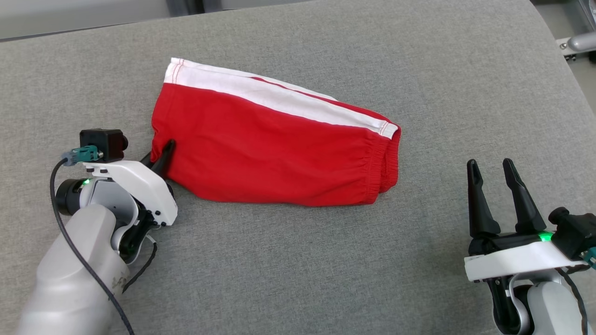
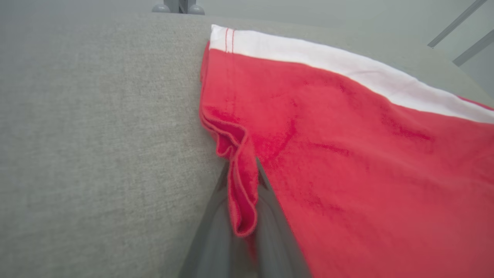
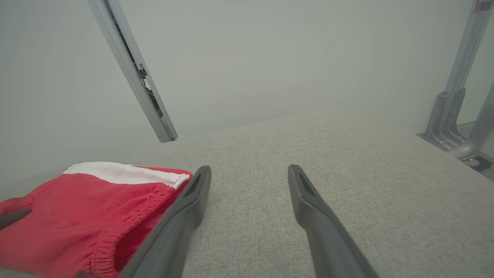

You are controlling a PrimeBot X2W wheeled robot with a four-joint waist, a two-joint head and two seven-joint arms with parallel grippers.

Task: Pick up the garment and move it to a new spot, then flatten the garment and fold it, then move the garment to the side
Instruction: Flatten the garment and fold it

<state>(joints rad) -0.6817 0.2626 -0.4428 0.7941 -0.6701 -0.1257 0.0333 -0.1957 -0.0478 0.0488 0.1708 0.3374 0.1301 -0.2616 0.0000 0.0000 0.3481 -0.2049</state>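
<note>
The garment (image 1: 274,149) lies folded on the grey cushion: red cloth with a white band along its far edge and a gathered elastic hem at its right end. My left gripper (image 1: 164,153) is at its left edge, shut on a bunched fold of the red cloth. In the left wrist view the garment (image 2: 347,154) spreads to the right, and the pinched fold stands between the two fingers of the left gripper (image 2: 242,173). My right gripper (image 1: 491,168) is open and holds nothing, on the cushion to the right of the garment. In the right wrist view the right gripper (image 3: 249,172) has the garment (image 3: 77,216) beside its left finger.
The grey upholstered surface (image 1: 298,265) stretches wide around the garment. A metal fitting (image 1: 577,44) sits past its far right corner. Beyond the surface's far edge stand a slanted metal rail (image 3: 131,69) and metal brackets (image 3: 449,123) against a pale wall.
</note>
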